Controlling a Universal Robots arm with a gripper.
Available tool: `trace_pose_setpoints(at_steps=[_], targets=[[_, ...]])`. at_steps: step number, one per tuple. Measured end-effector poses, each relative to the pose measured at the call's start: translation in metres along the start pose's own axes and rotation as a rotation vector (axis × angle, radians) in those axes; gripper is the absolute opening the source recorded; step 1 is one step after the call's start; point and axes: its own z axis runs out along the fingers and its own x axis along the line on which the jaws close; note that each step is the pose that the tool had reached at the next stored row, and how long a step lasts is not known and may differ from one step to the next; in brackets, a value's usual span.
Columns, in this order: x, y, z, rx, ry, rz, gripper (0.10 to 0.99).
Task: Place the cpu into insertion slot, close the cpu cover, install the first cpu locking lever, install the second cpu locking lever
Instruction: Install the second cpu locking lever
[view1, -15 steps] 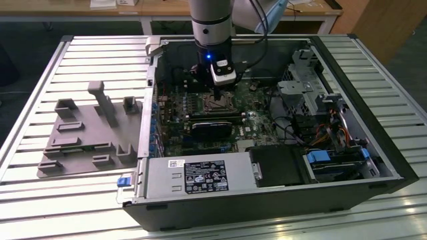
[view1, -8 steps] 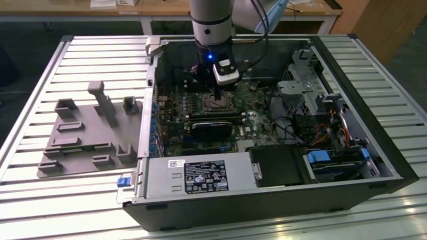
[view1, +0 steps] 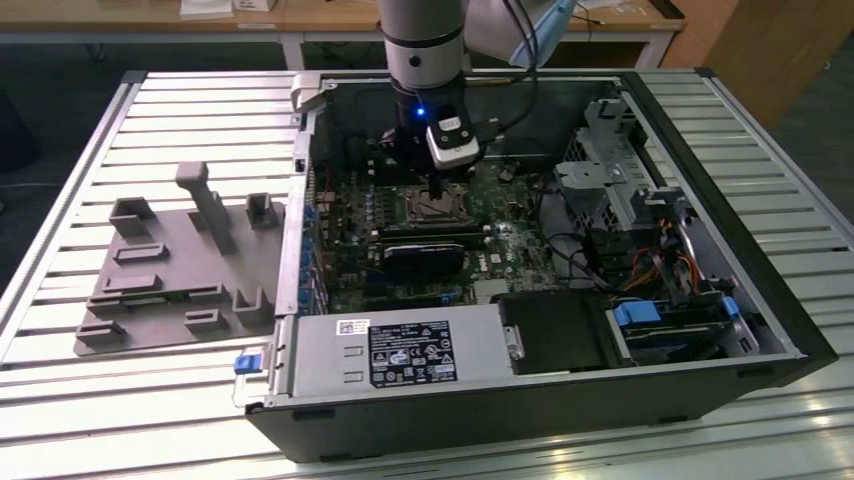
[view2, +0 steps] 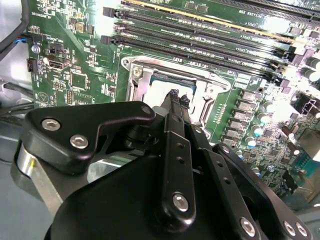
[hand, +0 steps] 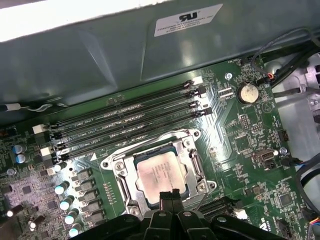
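We see the cpu (hand: 159, 173) lying flat in the insertion slot (hand: 122, 167), cover down around it; our gripper (hand: 169, 194) hangs just above, fingers pressed together; we should push gently and straight.

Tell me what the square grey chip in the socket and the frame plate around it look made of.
The square grey chip looks like brushed metal on top: pale silver, matte, faintly printed. The frame plate around it seems bare stamped steel: shiny, catching bright glints at its edges. The gripper sits over the chip's edge.

cpu (hand: 161, 174) near edge hidden by jaws | insertion slot (view2: 150, 85) partly covered
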Motion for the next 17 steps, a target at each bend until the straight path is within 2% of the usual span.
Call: trace_pose_setpoints(at_steps=[5, 11, 17], targets=[[-0.0005, 0.0001, -0.0036, 0.000, 0.0000, 0.000, 0.106], [-0.0005, -0.0001, -0.0037, 0.000, 0.0001, 0.000, 0.106], [-0.0022, -0.0048, -0.0037, 0.000, 0.0001, 0.000, 0.106]])
